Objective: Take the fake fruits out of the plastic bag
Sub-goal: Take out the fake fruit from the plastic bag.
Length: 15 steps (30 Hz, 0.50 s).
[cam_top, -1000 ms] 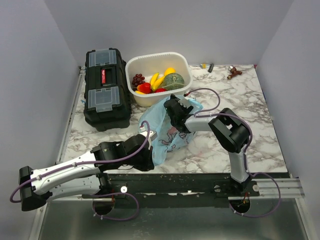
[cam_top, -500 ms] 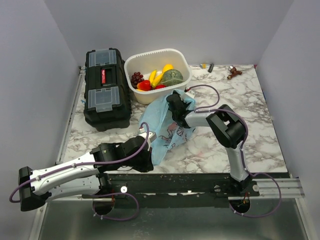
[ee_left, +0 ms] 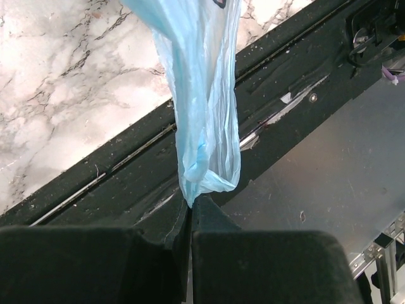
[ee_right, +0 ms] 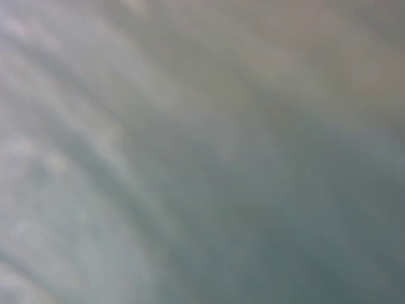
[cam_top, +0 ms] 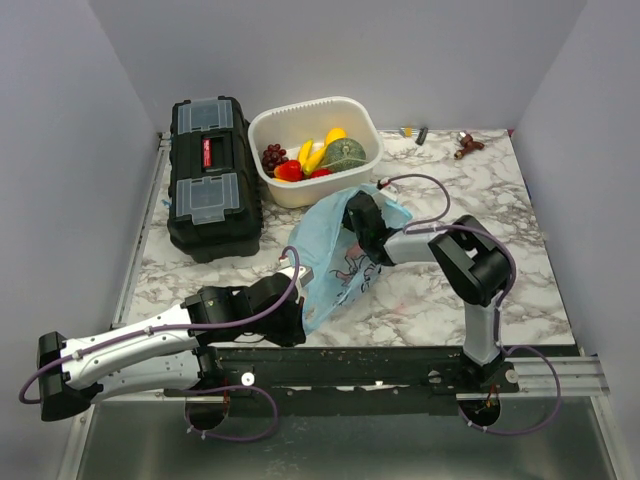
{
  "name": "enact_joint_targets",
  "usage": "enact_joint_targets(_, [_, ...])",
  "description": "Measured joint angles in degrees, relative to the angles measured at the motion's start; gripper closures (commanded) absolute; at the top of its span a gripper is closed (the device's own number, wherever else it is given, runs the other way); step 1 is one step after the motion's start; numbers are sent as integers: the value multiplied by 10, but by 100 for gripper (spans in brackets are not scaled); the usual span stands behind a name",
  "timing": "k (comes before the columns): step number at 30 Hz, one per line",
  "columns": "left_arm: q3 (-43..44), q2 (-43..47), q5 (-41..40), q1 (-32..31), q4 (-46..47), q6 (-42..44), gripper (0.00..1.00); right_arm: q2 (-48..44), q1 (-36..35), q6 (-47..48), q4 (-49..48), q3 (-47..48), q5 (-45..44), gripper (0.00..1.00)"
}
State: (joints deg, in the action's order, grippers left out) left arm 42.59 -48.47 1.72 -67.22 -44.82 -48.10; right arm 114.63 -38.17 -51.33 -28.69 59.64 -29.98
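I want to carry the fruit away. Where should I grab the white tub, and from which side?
Grab the white plastic tub by its rim on the right side, coming down from above. The top is open and the rim sticks out, so you can pinch it. The black plastic toolbox crowds its left side, and the thin light-blue plastic bag lies close to the near side.
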Motion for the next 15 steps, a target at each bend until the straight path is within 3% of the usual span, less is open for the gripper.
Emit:
enact_joint_targets(8, [0, 0, -7, 0, -7, -9, 100, -59, 0, -7, 35, -38, 48, 99])
enact_joint_targets(15, [0, 6, -44, 0, -17, -28, 100, -173, 0, -27, 96, -73, 196, 99])
